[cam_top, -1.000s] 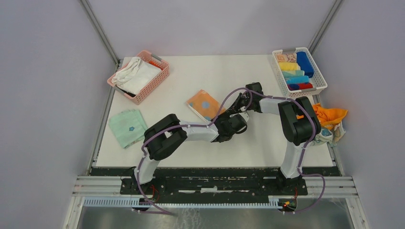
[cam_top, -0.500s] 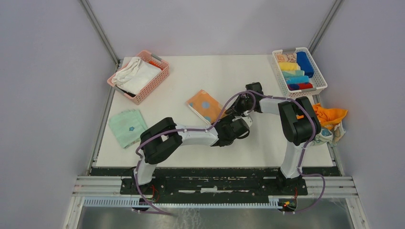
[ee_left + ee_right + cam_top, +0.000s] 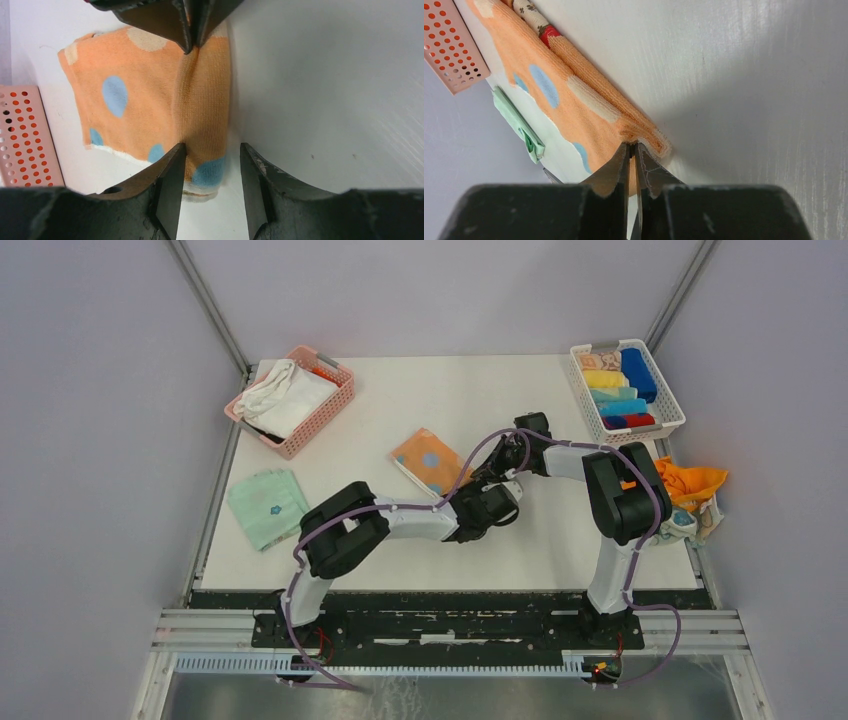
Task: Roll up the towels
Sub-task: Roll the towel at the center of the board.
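Towels are spread over the white surface [image 3: 560, 540], which runs from the 2 arm bases to the far wall. At its far-left corner stands a pink basket [image 3: 325, 420] holding a crumpled white cloth [image 3: 283, 395]. At the far-right corner stands a white basket [image 3: 672, 405] packed with rolled towels [image 3: 620, 390] in yellow, blue, teal and red. Loose cloths [image 3: 695, 483], the top one orange, are heaped at the right edge. A green towel [image 3: 266, 506] lies flat near the left edge, well apart from the rest.

The orange towel [image 3: 425, 458], dotted with blue and cream spots, lies about midway between the left and right edges, and both arms reach to its right side. That side is gathered up into a ridge. The right claw [image 3: 631, 150] is pressed together, pinching the ridge at 1 end. The left claw [image 3: 210, 185] is spread at the other end. 1 of its fingers is over the towel and the other is over bare surface just beside the towel's edge, with the ridge between them. Whether those fingers touch the cloth I cannot tell.
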